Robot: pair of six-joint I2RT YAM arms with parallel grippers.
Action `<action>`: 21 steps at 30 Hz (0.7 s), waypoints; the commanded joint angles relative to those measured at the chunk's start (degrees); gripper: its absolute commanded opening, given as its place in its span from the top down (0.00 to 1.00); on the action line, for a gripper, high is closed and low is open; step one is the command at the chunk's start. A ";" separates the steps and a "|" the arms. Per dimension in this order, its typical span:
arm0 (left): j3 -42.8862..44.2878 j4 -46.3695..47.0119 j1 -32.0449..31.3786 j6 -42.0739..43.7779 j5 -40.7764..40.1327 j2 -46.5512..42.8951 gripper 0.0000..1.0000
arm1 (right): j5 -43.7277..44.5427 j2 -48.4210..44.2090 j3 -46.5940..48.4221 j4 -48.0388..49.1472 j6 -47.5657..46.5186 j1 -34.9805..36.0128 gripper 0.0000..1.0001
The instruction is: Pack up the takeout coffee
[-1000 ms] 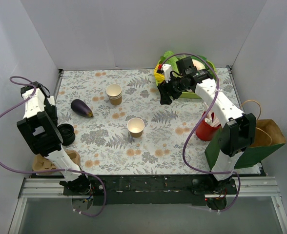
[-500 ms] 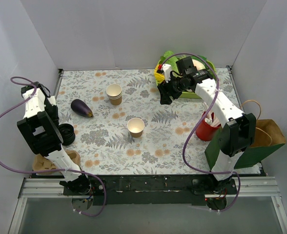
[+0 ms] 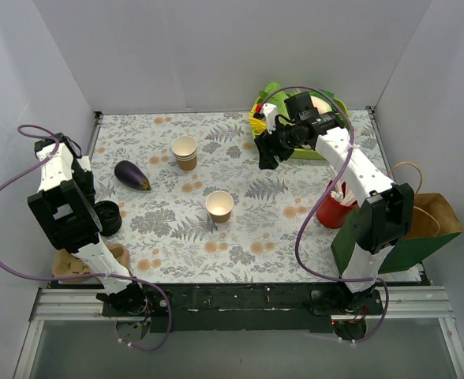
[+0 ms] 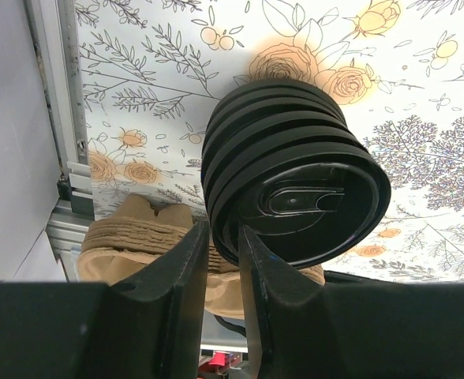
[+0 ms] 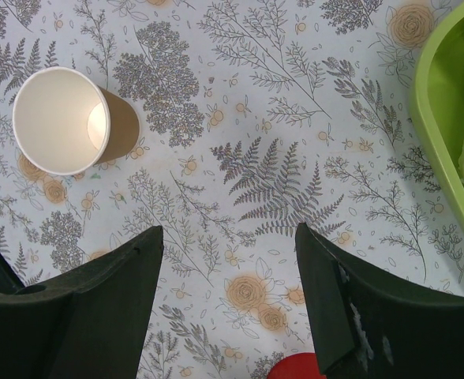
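Observation:
The takeout coffee cup (image 3: pixel 219 205), tan with a cream-white inside, stands open and lidless at the table's middle. It also shows in the right wrist view (image 5: pixel 62 120), up and to the left of my right gripper. A stack of black plastic lids (image 3: pixel 107 217) sits at the left edge. In the left wrist view my left gripper (image 4: pixel 222 233) is shut on the rim of the top black lid (image 4: pixel 311 209), which is still on the stack. My right gripper (image 3: pixel 265 158) is open and empty over bare tablecloth, also seen in its wrist view (image 5: pixel 229 237).
A purple eggplant (image 3: pixel 132 175) and a stack of lidless tan cups (image 3: pixel 185 151) lie at the back left. A green bowl (image 3: pixel 303 118) is at the back right. A red cup of straws (image 3: pixel 334 207) and a green paper bag (image 3: pixel 425 221) stand at the right. Cardboard carriers (image 4: pixel 137 237) lie near the lids.

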 commanded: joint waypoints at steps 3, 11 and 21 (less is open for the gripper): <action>-0.26 -0.28 0.11 0.16 -0.37 0.13 0.79 | -1.25 -1.25 0.60 0.53 0.57 0.21 0.25; -0.35 -0.19 0.02 0.16 -0.54 0.57 0.82 | -1.25 -1.25 0.42 0.62 0.66 0.21 0.25; 0.70 -0.81 0.02 0.51 -0.72 -0.57 0.95 | -1.17 -0.90 0.69 0.45 0.66 0.21 0.25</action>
